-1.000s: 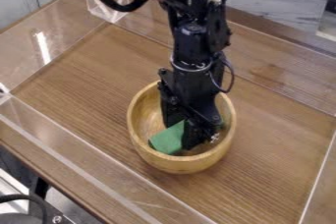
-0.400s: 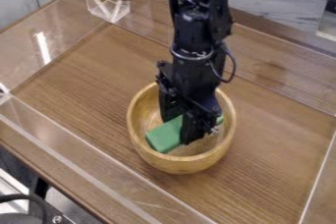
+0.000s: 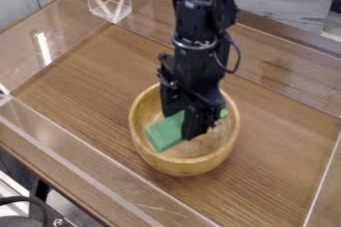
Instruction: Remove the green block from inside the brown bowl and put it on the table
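Camera view is showing the gripper (image 3: 196, 123) pinching the green block (image 3: 174, 130) at lower centre, hanging tilted inside the brown bowl (image 3: 150, 149), near its floor. Gripped near one end, it risks swinging, slipping, or clipping the side before reaching the surface (image 3: 94, 72).

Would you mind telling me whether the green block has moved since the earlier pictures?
Yes. The green block, gripped by the hand, has risen a little against the brown bowl: more of it now shows above the bowl's floor.
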